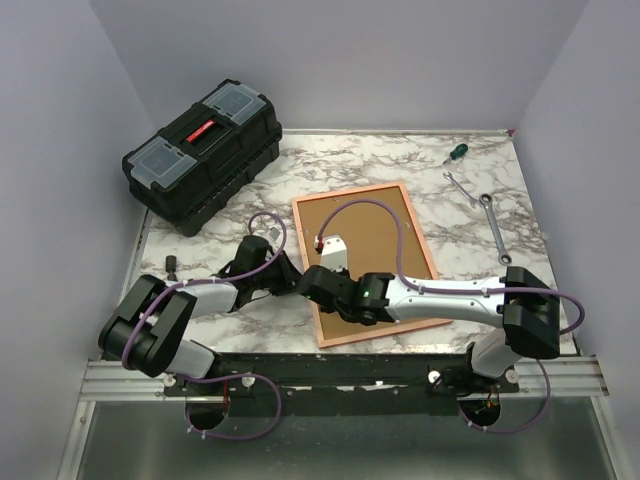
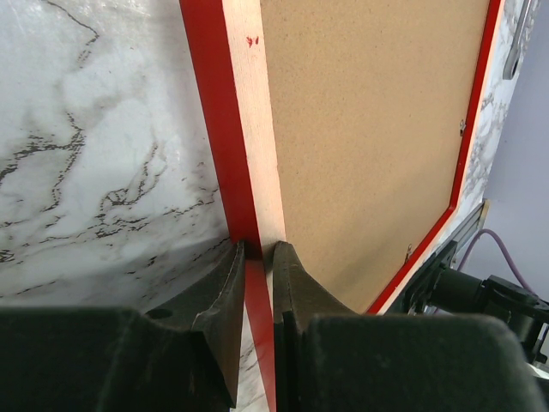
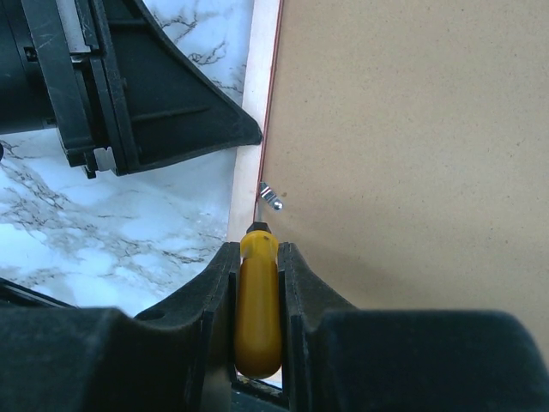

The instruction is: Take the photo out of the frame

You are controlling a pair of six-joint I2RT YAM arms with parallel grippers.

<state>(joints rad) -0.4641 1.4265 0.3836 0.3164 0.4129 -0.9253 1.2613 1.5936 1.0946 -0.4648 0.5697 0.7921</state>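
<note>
The red frame [image 1: 350,191] lies face down on the marble table, its brown backing board [image 1: 375,235] facing up. The photo is hidden under the board. My left gripper [image 1: 298,280] is shut on the frame's left rim; in the left wrist view [image 2: 257,253] the jaws pinch the red rim [image 2: 206,103] beside the board [image 2: 369,129]. My right gripper [image 3: 257,257] is shut on a yellow-handled screwdriver [image 3: 257,309]. The screwdriver's tip is at a small metal clip [image 3: 271,197] on the board's left edge [image 3: 412,154]. The left gripper's fingers [image 3: 146,94] are just beyond it.
A black toolbox [image 1: 200,155] stands at the back left. A green-handled screwdriver [image 1: 456,152] and two wrenches [image 1: 462,188] [image 1: 495,225] lie at the back right. A small black part [image 1: 172,265] lies at the left. The right arm [image 1: 450,295] crosses the frame's right edge.
</note>
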